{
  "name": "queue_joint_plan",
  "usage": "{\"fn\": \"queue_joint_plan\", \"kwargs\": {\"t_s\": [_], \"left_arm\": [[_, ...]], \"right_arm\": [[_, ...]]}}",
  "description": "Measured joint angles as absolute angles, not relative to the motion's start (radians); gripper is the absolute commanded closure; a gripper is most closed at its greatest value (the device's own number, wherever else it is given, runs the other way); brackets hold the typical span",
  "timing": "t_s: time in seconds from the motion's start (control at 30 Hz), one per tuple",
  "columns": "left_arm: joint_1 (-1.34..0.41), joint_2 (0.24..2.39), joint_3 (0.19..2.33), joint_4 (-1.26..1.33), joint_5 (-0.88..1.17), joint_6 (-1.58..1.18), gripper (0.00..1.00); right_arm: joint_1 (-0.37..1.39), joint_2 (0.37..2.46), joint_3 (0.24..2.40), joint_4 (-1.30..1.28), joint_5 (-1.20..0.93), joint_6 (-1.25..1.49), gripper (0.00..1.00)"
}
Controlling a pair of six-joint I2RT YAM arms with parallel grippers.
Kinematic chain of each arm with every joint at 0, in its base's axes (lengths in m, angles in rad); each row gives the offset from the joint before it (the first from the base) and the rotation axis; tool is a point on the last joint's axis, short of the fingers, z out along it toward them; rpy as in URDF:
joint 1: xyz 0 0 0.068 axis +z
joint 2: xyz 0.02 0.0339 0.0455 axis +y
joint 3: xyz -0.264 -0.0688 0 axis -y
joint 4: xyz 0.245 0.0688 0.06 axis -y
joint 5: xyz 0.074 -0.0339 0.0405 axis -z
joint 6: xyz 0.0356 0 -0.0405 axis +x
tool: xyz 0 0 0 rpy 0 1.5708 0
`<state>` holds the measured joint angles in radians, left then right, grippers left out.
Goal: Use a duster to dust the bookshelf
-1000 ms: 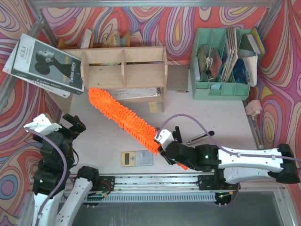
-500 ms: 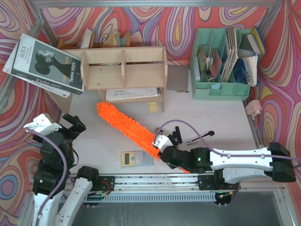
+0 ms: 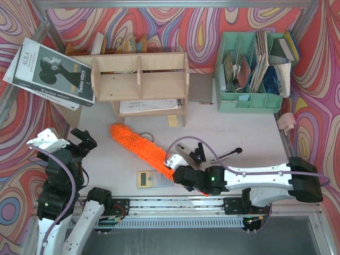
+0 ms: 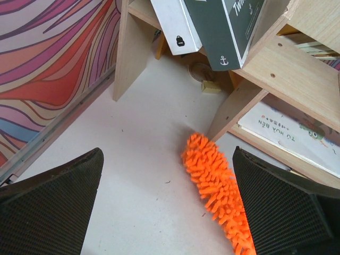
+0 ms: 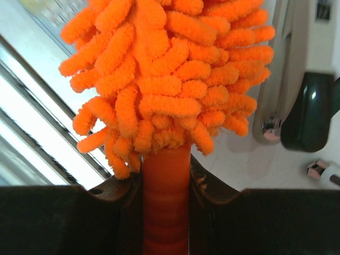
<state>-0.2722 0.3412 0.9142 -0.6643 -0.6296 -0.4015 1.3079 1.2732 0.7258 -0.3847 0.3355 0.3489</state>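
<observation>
- Bookshelf [image 3: 139, 79], one. Plywood with three compartments, upper centre of the top view. Rigid, I judge.
- Duster [image 3: 141, 150], one. Runs diagonally through mid-frame, its tip near a shelf leg. The head looks soft, light and probably floppy, so the thin, stiff handle is the place to hold.
- My right gripper [image 5: 166, 199], one. Clenched on that handle, lower centre.
- My left gripper [image 4: 167, 202], one. Jaws spread wide, holding nothing, lower left.
- Calculator [image 3: 154, 178], one. Just beside the duster's handle end.

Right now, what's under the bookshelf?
A small yellow thing lies under the bookshelf, its front edge poking out. Its boards cover the rest, so anything further back is hidden.
</observation>
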Motion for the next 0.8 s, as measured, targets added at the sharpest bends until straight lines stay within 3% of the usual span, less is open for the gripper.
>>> {"fn": "queue_joint_plan", "kwargs": {"t_s": [0.3,0.8], "left_arm": [[-0.272,0.303,0.913,-0.664,-0.653,-0.404,0.02],[-0.272,0.297,0.912,-0.664,-0.667,-0.408,0.01]], "right_arm": [[1.308,1.16,0.896,-0.376,0.333,0.249,1.0],[1.308,1.127,0.912,-0.445,0.421,0.254,1.0]]}}
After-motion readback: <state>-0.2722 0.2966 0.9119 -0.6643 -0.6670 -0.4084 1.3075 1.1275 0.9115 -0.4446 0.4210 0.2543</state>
